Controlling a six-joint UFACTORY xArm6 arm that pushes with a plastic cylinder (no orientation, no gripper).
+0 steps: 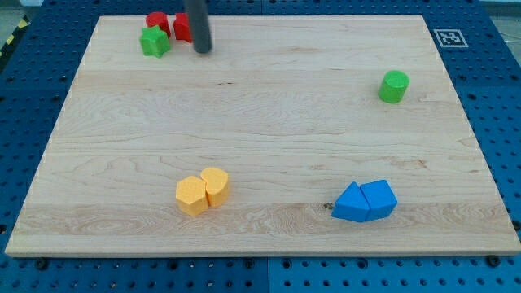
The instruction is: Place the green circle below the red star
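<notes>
The green circle point(393, 85) stands alone near the board's right edge, in the upper half. Two red blocks sit at the top left: one point(156, 22) above a green star point(154, 41), the other point(181, 27) just right of it, partly hidden by the rod. The right red block is the star. My tip point(203, 49) rests on the board just right of and below the second red block, far to the left of the green circle.
Two yellow blocks point(203, 191) touch each other at the lower middle left. Two blue blocks point(365, 201) touch each other at the lower right. The wooden board point(269, 122) lies on a blue perforated table.
</notes>
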